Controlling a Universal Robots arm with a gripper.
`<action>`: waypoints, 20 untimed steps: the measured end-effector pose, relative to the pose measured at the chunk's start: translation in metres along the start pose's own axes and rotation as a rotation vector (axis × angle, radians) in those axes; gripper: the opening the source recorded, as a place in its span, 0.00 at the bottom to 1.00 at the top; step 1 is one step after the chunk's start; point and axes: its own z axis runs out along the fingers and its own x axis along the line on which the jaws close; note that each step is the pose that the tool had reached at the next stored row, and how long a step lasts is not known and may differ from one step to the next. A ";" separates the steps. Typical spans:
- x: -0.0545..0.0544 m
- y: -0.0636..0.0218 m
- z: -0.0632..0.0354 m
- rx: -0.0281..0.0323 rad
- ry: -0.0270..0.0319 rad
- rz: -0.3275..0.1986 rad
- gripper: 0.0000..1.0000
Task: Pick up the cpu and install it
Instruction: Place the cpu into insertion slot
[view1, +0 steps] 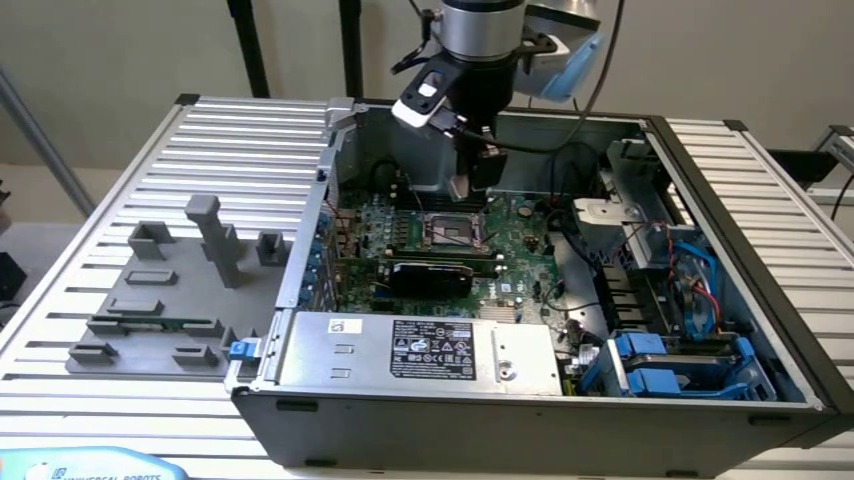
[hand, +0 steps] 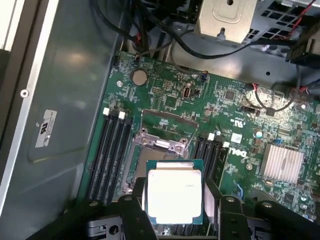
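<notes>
One computer case (view1: 534, 420) lies open-topped on the slatted metal bench (view1: 240, 130). Inside it a green motherboard (view1: 514, 290) lies flat. A labelled power supply (view1: 427, 350) runs along the near wall, and blue drive bays (view1: 674, 365) fill the corner at the exterior view's right. Loose black cables (view1: 574, 165) curl by the far wall. On the exterior view's left, outside the case, a grey tray (view1: 147, 300) carries several grey blocks and a thin green memory stick (view1: 154, 323).

The processor socket (hand: 162, 142) sits mid-board with its metal frame bare and nothing seated in it. Black memory slots (hand: 107, 150) crowd it on both sides, and a finned silver heatsink (hand: 283, 162) stands further off. The case wall rises close along one edge of the board. Straight above the socket the room is open.

The arm (view1: 478, 40) comes down from above near the far wall, its wrist upright and pointing straight at the board. In the wrist view the black fingers (hand: 134, 210) stand fairly wide, one on each side of the cpu (hand: 174, 196), clamped against its opposite edges. The cpu hangs flat and level with its silvery top facing the camera. It is held over the board just beside the socket, not down in it.
</notes>
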 end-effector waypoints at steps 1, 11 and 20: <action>0.000 -0.0001 0.0010 0.0005 -0.0013 0.016 0.55; 0.001 -0.0008 0.0094 0.0074 -0.0107 0.138 0.55; 0.006 -0.0055 0.0140 0.0225 -0.0111 0.170 0.55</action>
